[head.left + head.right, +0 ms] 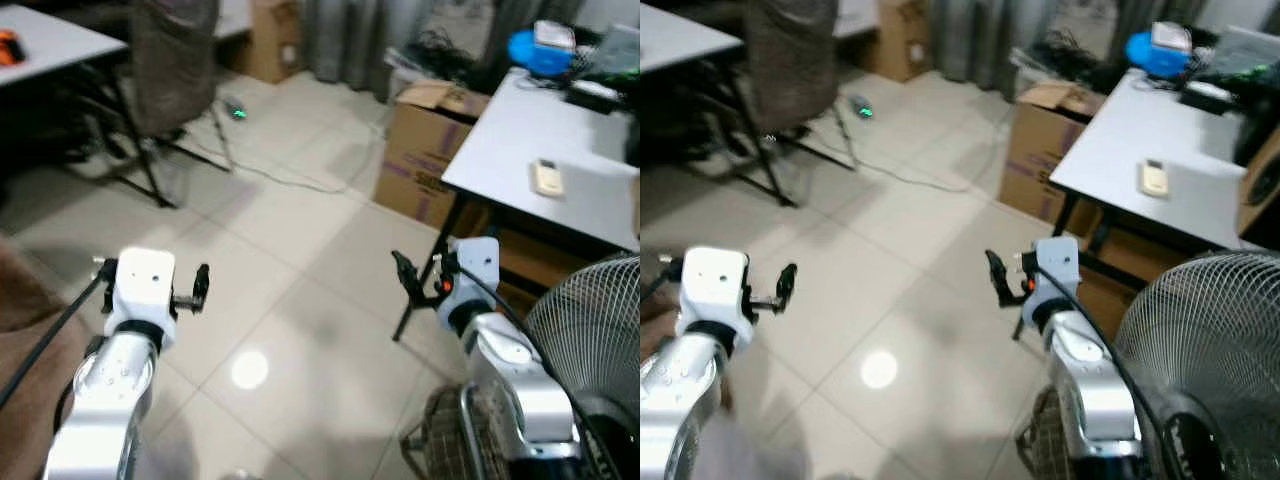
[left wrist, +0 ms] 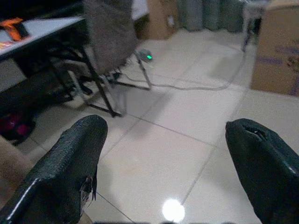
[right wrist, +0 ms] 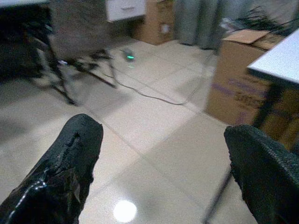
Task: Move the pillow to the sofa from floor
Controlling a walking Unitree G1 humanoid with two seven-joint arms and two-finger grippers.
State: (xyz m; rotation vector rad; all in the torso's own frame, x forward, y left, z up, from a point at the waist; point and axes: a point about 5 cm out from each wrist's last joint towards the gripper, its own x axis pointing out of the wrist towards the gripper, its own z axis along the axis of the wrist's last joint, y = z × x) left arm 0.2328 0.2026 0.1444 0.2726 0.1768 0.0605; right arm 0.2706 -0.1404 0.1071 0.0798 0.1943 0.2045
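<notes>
Both arms are raised over a pale tiled floor. My left gripper is open, and in the left wrist view its two black fingers stand wide apart with only floor between them. On the other side my right gripper is open too, its fingers spread over bare tiles. A brown fabric mass lies at the far left beside my left arm; I cannot tell whether it is a pillow or a sofa edge.
A white table with a remote stands on the right, a cardboard box beside it. A floor fan and a wire basket crowd my right arm. A folding chair and a cable are at the back left.
</notes>
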